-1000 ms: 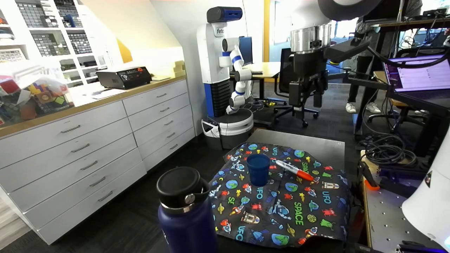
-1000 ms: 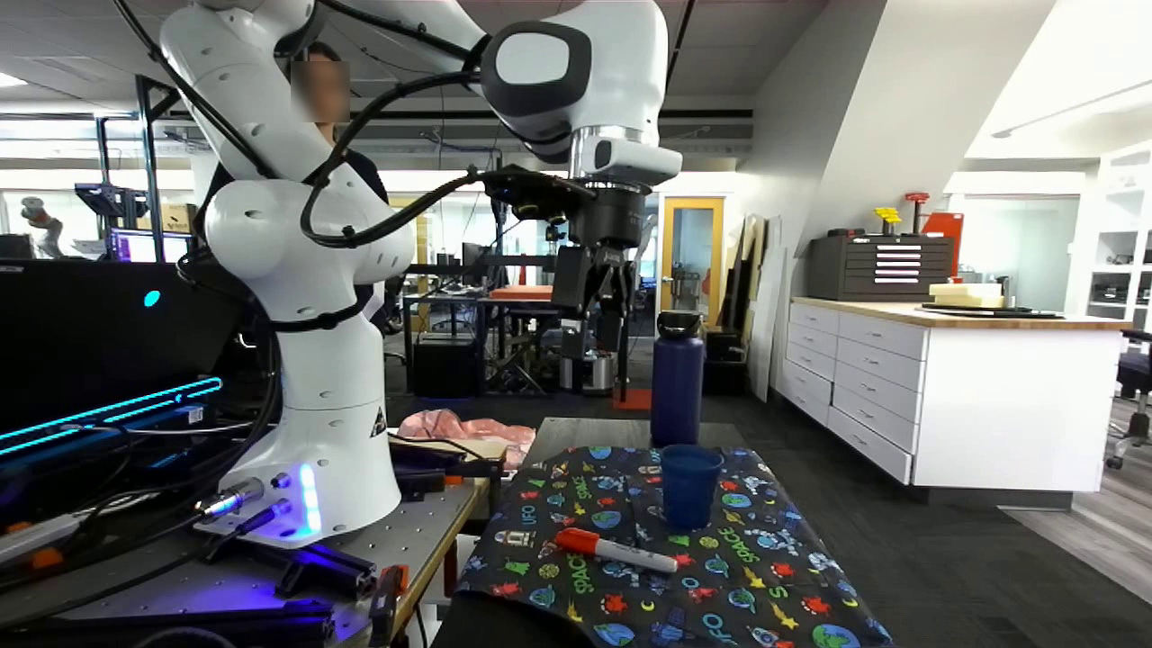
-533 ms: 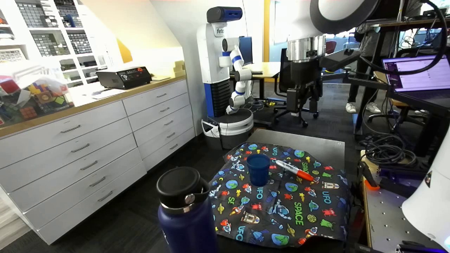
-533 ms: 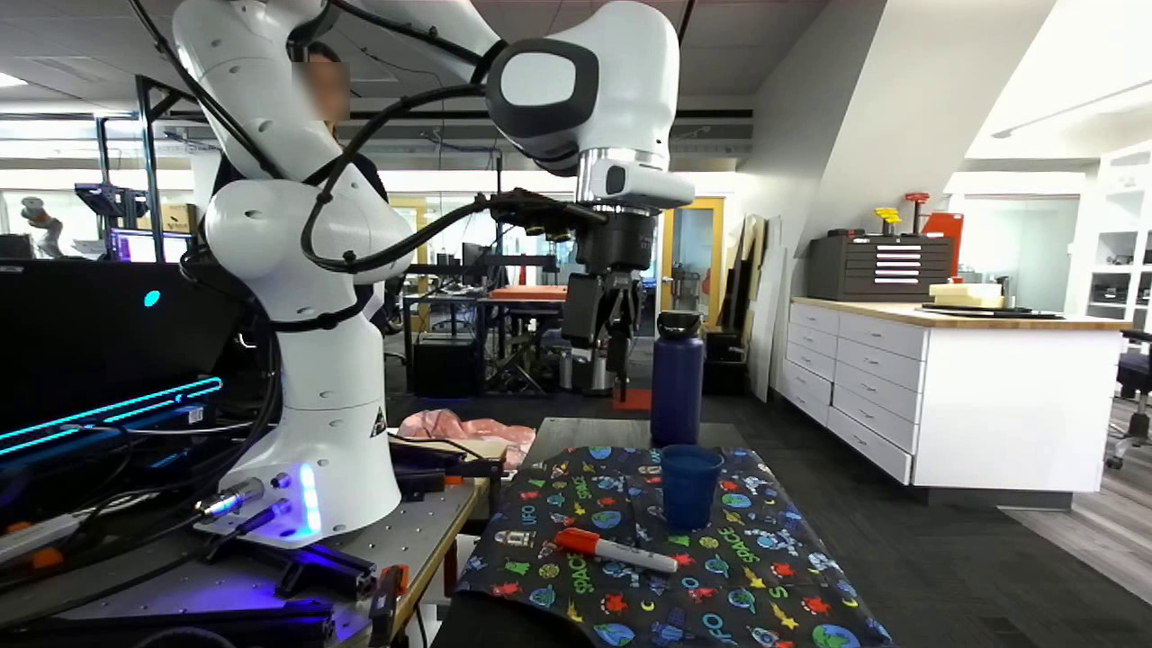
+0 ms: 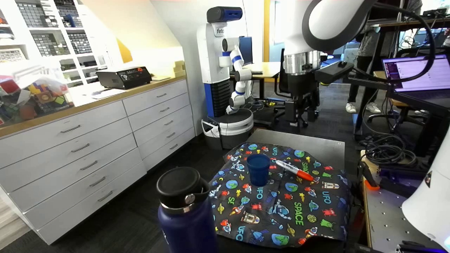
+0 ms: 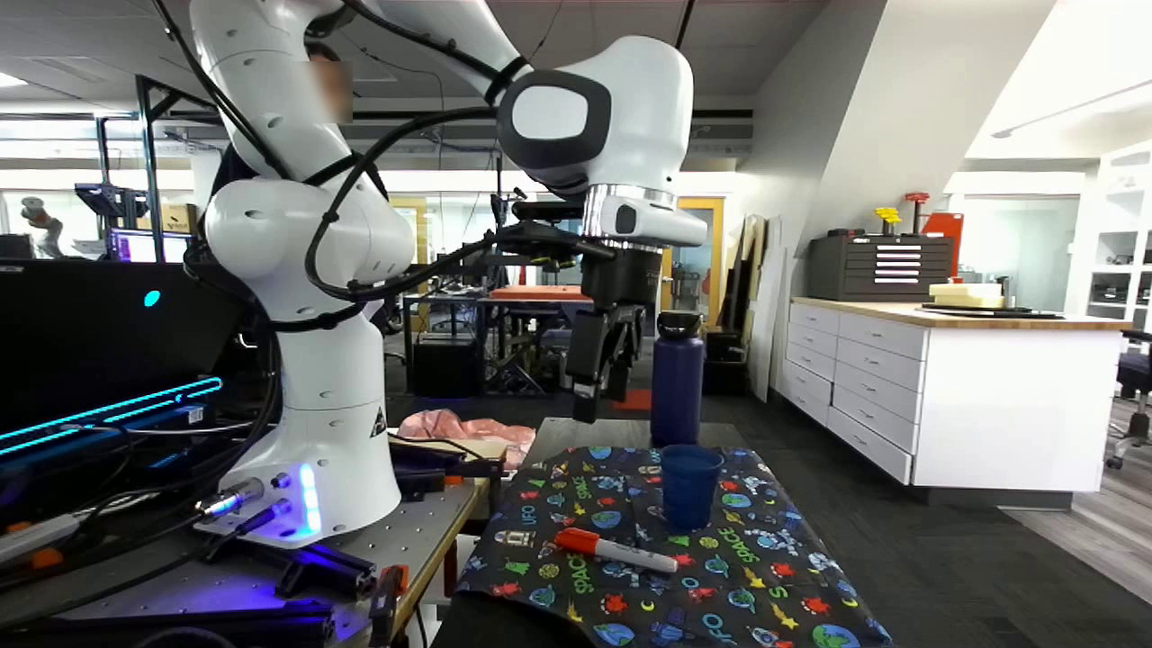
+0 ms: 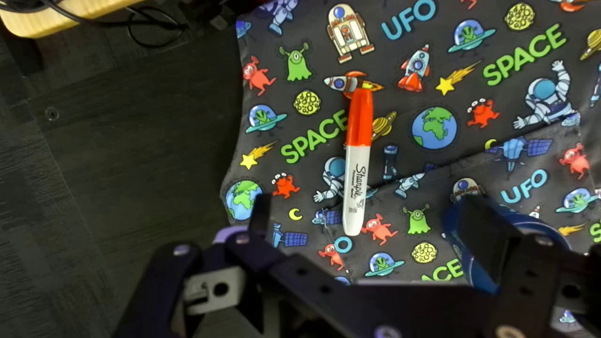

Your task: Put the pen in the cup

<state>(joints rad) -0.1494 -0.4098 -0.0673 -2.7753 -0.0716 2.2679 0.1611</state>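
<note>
The pen, a white marker with an orange-red cap, lies flat on the dark space-print cloth in both exterior views (image 5: 294, 170) (image 6: 621, 549). The small blue cup stands upright beside it (image 5: 258, 172) (image 6: 689, 490). My gripper (image 5: 301, 118) hangs pointing down, well above the cloth, in both exterior views (image 6: 601, 403). In the wrist view my gripper (image 7: 368, 213) is open and empty, with the fingers (image 7: 259, 213) wide apart. The pen (image 7: 358, 173) shows between and ahead of them, cap away from the gripper. One finger partly hides the cup (image 7: 480, 277).
A tall dark blue jug with a black lid (image 5: 186, 218) stands at the cloth's edge, also in an exterior view (image 6: 677, 387). The cloth (image 6: 490, 562) covers most of a grey table (image 5: 316, 144). The robot's metal base plate (image 6: 423, 531) with clamps and cables adjoins it.
My gripper has moved down towards the table, drifting slightly left in an exterior view and slightly right in an exterior view. The pen, cup and jug have not moved.
</note>
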